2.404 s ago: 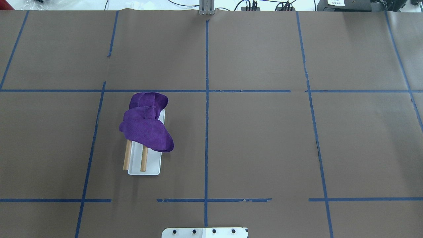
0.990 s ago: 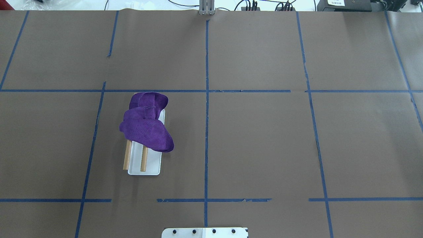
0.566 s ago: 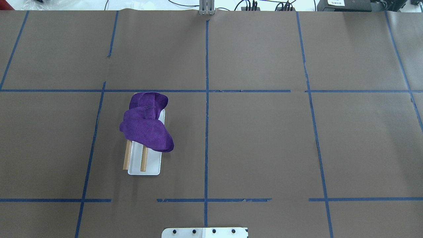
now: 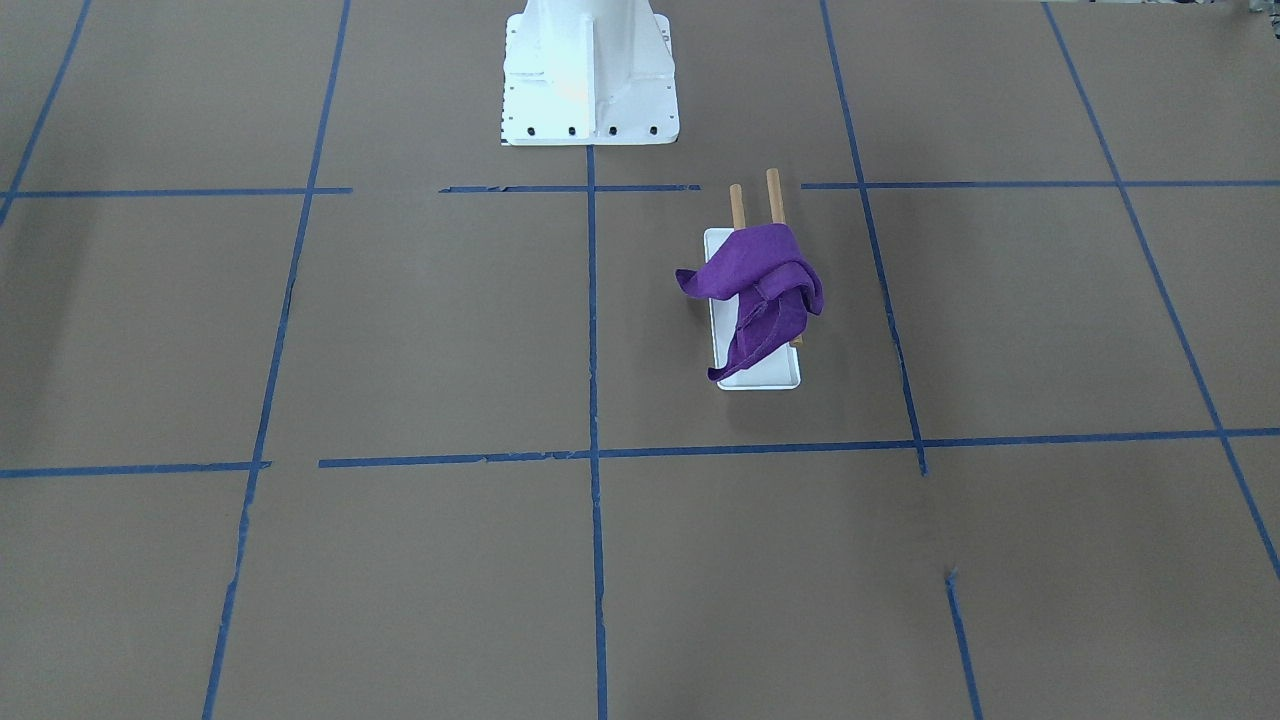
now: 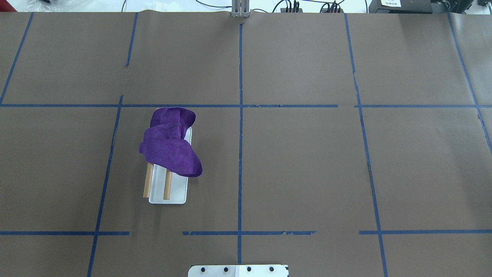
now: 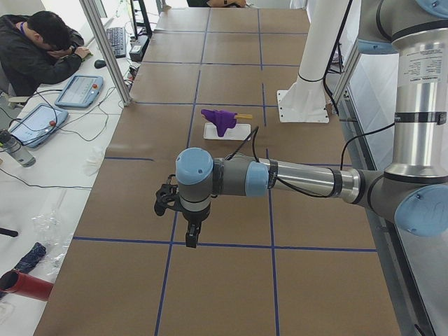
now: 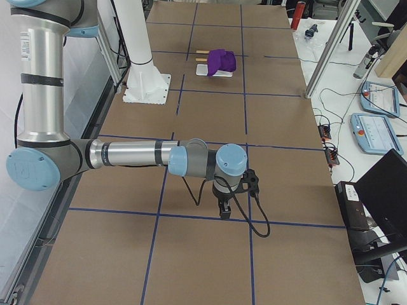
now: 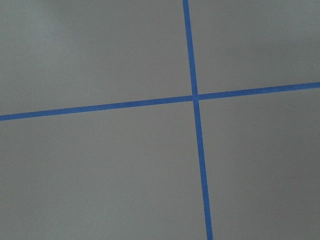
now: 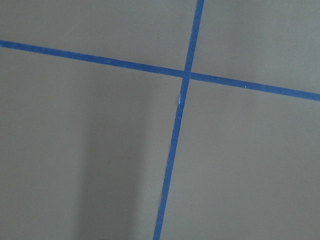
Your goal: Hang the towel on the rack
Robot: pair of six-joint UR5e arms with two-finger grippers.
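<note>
A purple towel (image 5: 171, 152) lies bunched over the rack (image 5: 175, 192), a white flat base with two wooden dowels (image 5: 167, 186), left of the table's middle. Part of it hangs past the base. In the front-facing view the towel (image 4: 760, 285) drapes over the rack (image 4: 765, 378), with the dowel ends (image 4: 772, 195) poking out. My left gripper (image 6: 187, 238) shows only in the exterior left view, far from the towel (image 6: 220, 119); I cannot tell whether it is open or closed. My right gripper (image 7: 224, 210) shows only in the exterior right view, far from the towel (image 7: 221, 60); I cannot tell whether it is open or closed.
The brown table cover carries a grid of blue tape lines (image 5: 240, 154). The white bolted robot pedestal (image 4: 588, 70) stands at the near edge. A seated person (image 6: 35, 52), tablets and cables sit off the far edge. Both wrist views show only tape crossings.
</note>
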